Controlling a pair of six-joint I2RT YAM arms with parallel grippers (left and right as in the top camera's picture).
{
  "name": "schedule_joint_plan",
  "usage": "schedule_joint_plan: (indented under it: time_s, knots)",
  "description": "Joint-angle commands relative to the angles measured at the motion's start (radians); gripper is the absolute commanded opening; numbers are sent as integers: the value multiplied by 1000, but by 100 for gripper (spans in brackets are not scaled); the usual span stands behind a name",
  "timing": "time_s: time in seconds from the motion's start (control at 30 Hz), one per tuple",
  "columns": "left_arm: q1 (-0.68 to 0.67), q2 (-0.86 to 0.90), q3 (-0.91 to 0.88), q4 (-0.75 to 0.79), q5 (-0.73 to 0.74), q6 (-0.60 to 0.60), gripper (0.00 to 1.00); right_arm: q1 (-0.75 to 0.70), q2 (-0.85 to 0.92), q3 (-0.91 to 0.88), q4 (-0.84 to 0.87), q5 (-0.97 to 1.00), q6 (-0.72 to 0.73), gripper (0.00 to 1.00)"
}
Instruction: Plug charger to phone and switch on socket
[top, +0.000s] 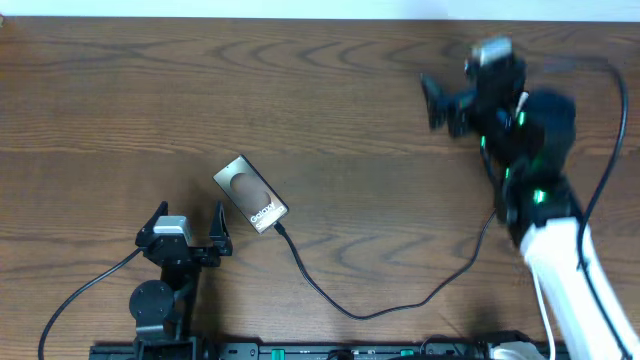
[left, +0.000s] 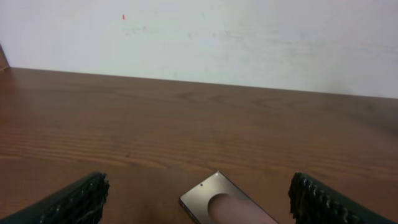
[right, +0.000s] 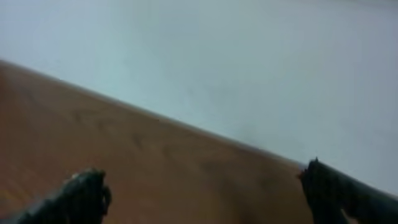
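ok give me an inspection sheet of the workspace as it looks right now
surface: wooden table, brown grain, no damage seen
job's things: phone lying flat at an angle; charger tip meets the phone's near end, seating too small to tell; socket not clearly seen
clutter: nothing seen
grippers: left gripper jaws open, phone just ahead, apart; right gripper jaws open, holding nothing, far right
cables: charger curves across the table toward the right arm; black cable trails from the left arm
surroundings: white wall behind the table; black rail along the near edge
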Motion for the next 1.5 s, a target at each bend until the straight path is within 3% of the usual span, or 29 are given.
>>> schedule_joint_plan:
  time_s: [0.0, 0.5, 1.17, 1.47]
  knots:
    - [5, 0, -13, -41, 9, 14, 93, 6, -139, -204, 111, 15, 19, 99]
    - [5, 0, -13, -41, 9, 14, 93, 3, -737, -842, 282, 16, 26, 99]
    - [5, 0, -13, -41, 9, 14, 93, -21, -1114, -850, -233, 62, 32, 99]
    - [5, 0, -13, -41, 9, 14, 93, -29, -1201, -850, -241, 68, 33, 99]
